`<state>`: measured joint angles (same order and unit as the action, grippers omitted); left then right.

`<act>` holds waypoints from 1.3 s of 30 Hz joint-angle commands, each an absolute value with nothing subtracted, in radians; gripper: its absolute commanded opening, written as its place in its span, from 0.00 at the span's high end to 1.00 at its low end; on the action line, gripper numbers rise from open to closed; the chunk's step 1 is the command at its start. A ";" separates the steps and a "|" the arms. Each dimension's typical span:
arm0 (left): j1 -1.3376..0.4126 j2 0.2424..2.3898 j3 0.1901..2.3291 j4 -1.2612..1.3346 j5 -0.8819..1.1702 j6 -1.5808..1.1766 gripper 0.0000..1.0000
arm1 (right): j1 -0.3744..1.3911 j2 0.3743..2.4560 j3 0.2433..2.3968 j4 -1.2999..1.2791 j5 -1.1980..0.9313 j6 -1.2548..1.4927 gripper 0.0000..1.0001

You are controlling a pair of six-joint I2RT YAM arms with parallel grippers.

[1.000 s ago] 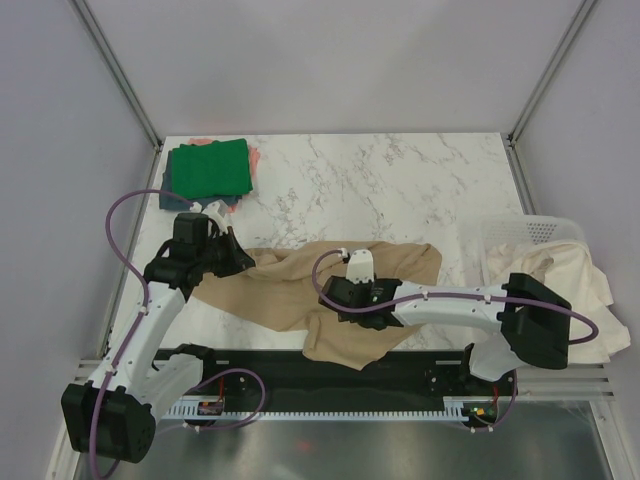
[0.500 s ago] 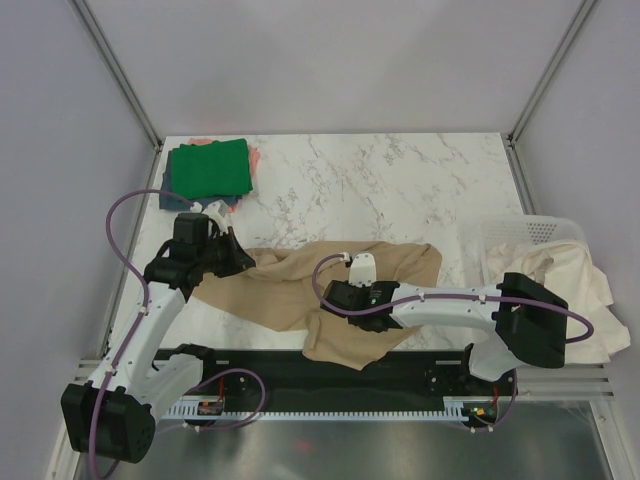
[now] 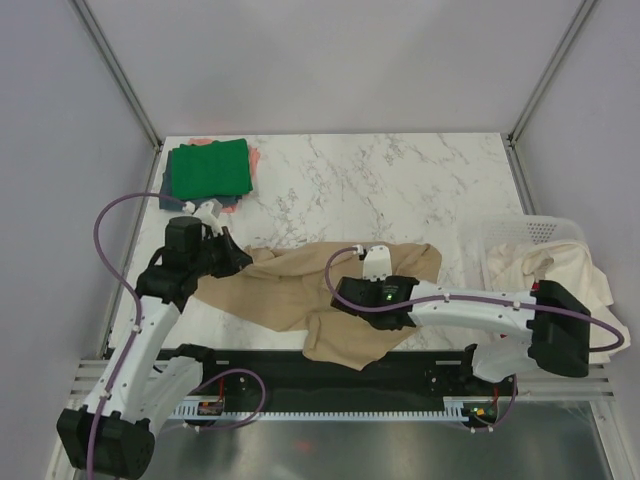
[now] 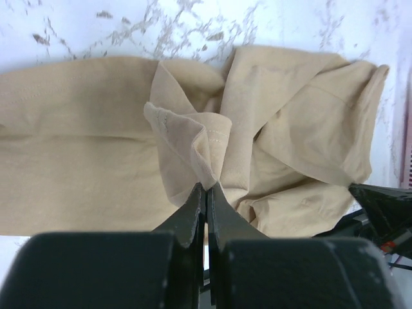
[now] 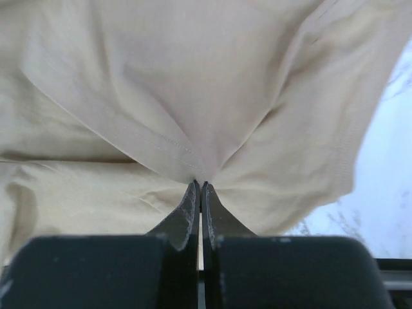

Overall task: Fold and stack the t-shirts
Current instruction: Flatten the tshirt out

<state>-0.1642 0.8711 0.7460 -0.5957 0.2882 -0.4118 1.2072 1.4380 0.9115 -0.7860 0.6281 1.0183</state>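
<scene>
A large tan t-shirt (image 3: 290,290) lies crumpled across the front middle of the marble table. My left gripper (image 3: 240,262) is shut on a bunched fold at the shirt's left end; the left wrist view shows the jaws (image 4: 206,188) pinching the tan cloth (image 4: 290,116). Over the shirt's middle, my right gripper (image 3: 342,297) is shut on a pinch of fabric, its tips (image 5: 200,184) biting a seam of the tan t-shirt (image 5: 193,77). A folded stack with a green t-shirt (image 3: 208,168) on top sits at the far left, with a salmon-pink edge (image 3: 256,158) peeking out.
A white mesh basket (image 3: 530,228) stands at the right edge with a cream t-shirt (image 3: 570,285) spilling out of it. The black base rail (image 3: 330,385) runs along the near edge, and the tan shirt's lower flap hangs over it.
My right gripper has closed onto the tan shirt and its wrist has shifted a little to the right. The left arm has moved slightly, still gripping the cloth.
</scene>
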 commanded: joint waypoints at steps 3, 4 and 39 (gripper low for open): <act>-0.166 0.700 0.831 -0.607 0.250 -0.396 0.98 | 1.221 1.215 1.107 -1.052 0.791 1.000 1.00; -0.166 0.649 0.866 -0.615 0.249 -0.393 0.98 | 1.227 1.148 1.155 -1.061 0.816 0.956 1.00; -0.169 0.471 1.540 -0.258 0.247 -0.164 0.98 | 0.749 0.724 2.029 -0.604 0.193 0.012 1.00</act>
<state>-0.1661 0.3988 1.5272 -0.3401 0.2474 -0.2367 0.7887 0.6720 1.9820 -0.7044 0.2375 0.0654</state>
